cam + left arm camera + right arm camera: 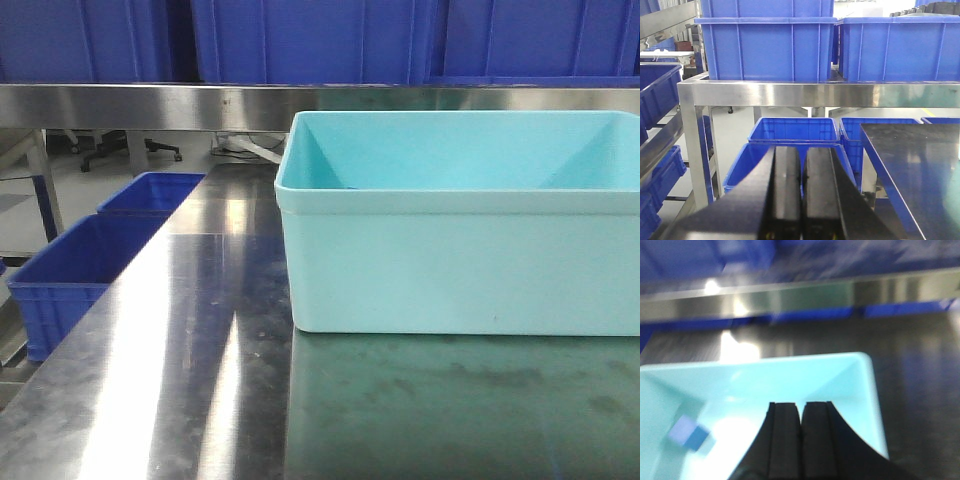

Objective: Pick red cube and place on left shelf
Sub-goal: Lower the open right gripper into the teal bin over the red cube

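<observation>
Two tools: left tool (801,197), right tool (800,437), both pressed closed, empty.
Red cube: unseen; right tool hangs over bin (873,390).

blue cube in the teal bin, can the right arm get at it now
Probably yes: the right claw hangs over the open teal bin and nothing covers the blue cube, but the claw looks shut and must open first.

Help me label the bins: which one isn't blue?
The teal bin standing on the steel table. The shelf bins above it and the low bins beside the table are all blue.
</observation>
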